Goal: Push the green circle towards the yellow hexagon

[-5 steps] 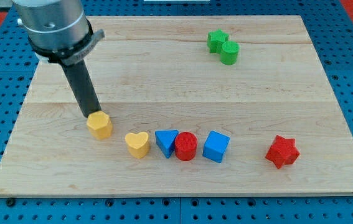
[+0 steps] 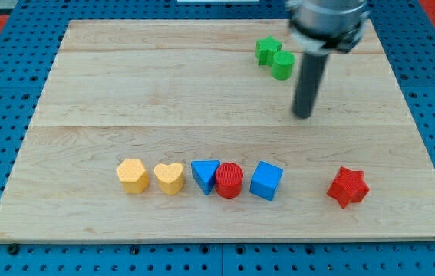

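The green circle (image 2: 282,66) sits near the view's top right, touching a green star (image 2: 267,50) just above and left of it. The yellow hexagon (image 2: 132,175) lies at the lower left, at the left end of a row of blocks. My tip (image 2: 302,115) is on the board below and a little right of the green circle, apart from it, and far from the yellow hexagon. The rod rises from there toward the view's top.
Right of the hexagon stand a yellow heart (image 2: 169,179), a blue triangle (image 2: 204,174), a red circle (image 2: 229,181) and a blue cube (image 2: 266,181). A red star (image 2: 348,187) lies at the lower right. The wooden board (image 2: 87,92) rests on a blue pegboard.
My tip has moved from beside the yellow hexagon at the left across to the right, below the green circle. The hexagon now sits slightly lower, next to the yellow heart.
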`<move>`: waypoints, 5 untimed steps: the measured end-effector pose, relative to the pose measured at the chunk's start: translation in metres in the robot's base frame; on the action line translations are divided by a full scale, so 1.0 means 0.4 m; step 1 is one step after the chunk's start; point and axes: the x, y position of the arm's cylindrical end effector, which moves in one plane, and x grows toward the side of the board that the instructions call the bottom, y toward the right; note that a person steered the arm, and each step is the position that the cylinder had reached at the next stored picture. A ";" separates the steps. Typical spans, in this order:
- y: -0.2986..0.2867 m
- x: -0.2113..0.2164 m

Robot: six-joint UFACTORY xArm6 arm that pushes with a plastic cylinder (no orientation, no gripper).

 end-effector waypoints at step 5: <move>-0.625 -0.023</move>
